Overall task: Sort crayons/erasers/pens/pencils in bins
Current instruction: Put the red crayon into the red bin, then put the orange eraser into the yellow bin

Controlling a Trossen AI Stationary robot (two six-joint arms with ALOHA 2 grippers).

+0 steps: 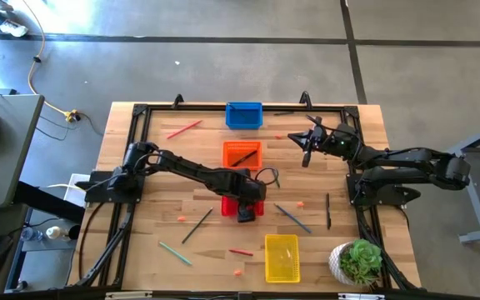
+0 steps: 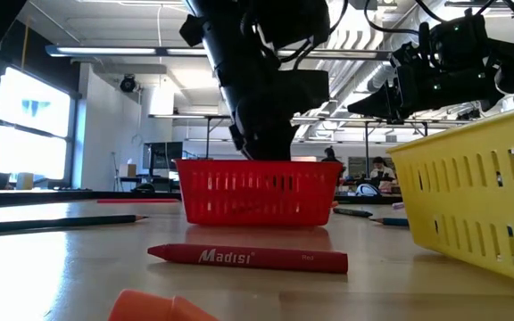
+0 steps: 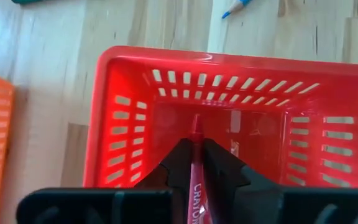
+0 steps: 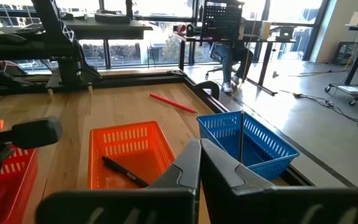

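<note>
Left pincer [image 3: 196,163] poised over red basket [image 3: 126,118], tips pinching red crayon [image 3: 197,140] between them, point aimed down into basket interior; grip looks light, likely set for drop. Basket sits mid-table just beside orange basket [image 1: 242,153], which holds black pen [image 4: 124,172].

Right pincer [image 4: 200,163] shut, empty, raised over far right part of table near blue basket [image 1: 244,115]; waiting.

Yellow basket [image 1: 282,257] near front edge. Another red crayon [image 2: 248,258], pencils, orange-red erasers [image 1: 300,203] loose on table [image 1: 165,175], unsorted.
</note>
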